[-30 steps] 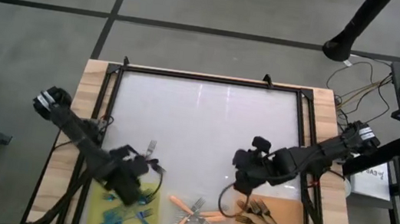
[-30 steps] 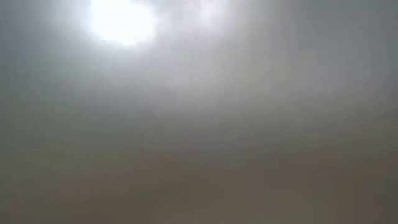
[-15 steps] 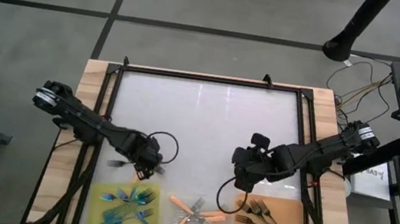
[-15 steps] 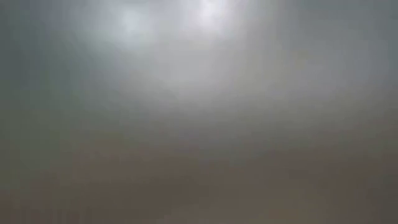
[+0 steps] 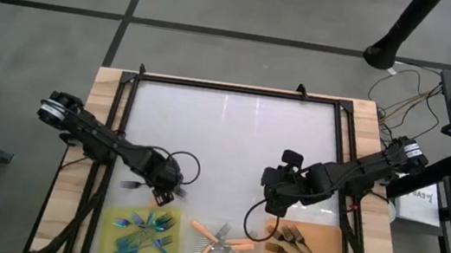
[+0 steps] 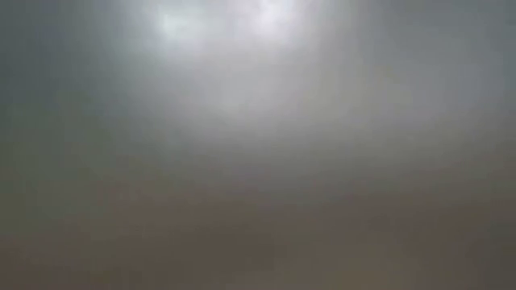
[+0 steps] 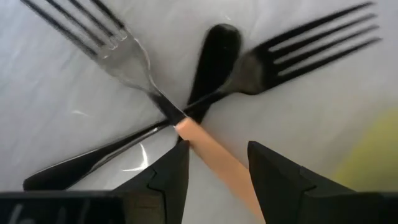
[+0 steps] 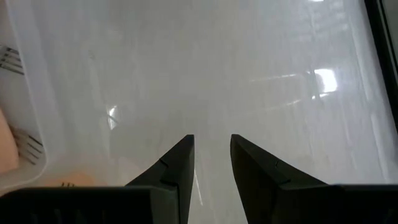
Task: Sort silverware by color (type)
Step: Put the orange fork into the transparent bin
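Orange-handled fork (image 7: 208,148) is straddled by the parted left pincer (image 7: 214,163), ungripped; right pincer (image 8: 211,149) is held slightly parted, empty.

The high view shows about four dark forks (image 5: 301,247) on the orange mat, roughly four orange-handled forks (image 5: 219,239), and an uncountable blue-teal cluster (image 5: 145,228)
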Motion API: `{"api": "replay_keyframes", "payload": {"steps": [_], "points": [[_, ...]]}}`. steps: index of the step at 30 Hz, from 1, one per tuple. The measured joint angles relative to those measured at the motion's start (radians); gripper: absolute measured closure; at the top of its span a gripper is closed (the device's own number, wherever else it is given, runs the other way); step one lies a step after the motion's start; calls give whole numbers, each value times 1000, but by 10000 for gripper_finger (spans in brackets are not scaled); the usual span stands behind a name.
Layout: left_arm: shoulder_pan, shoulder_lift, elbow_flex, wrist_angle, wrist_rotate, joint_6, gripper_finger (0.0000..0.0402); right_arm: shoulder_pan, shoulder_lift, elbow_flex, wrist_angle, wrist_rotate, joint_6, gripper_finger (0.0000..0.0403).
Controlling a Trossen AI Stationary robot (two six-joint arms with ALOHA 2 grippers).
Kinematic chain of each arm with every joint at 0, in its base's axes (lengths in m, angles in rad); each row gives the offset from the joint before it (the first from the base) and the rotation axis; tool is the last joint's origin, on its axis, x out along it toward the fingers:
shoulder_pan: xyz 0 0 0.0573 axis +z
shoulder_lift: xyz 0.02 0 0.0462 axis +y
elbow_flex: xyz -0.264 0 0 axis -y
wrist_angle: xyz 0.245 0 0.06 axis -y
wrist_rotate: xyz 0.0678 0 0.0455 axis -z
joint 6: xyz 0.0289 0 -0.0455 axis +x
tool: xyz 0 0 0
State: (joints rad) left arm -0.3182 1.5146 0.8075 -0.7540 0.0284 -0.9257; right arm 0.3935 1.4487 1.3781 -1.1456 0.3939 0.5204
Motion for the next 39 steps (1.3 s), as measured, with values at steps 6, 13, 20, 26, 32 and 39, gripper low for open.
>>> {"api": "replay_keyframes", "payload": {"steps": [6,13,20,26,32,39], "points": [[31,-3,-55,65,17,-30,257,0,0,0,1,0,-9,307],[65,0,-75,80,21,-14,264,0,0,0,2,1,-25,307],[66,0,-72,67,22,-20,358,0,0,0,0,2,-27,307],[65,-1,-45,70,81,-18,373,0,0,0,-2,2,-27,307],[65,-5,78,-22,18,72,377,0,0,0,-2,1,-38,307],[63,-5,268,-92,-97,142,380,0,0,0,-2,1,-42,307]]}}
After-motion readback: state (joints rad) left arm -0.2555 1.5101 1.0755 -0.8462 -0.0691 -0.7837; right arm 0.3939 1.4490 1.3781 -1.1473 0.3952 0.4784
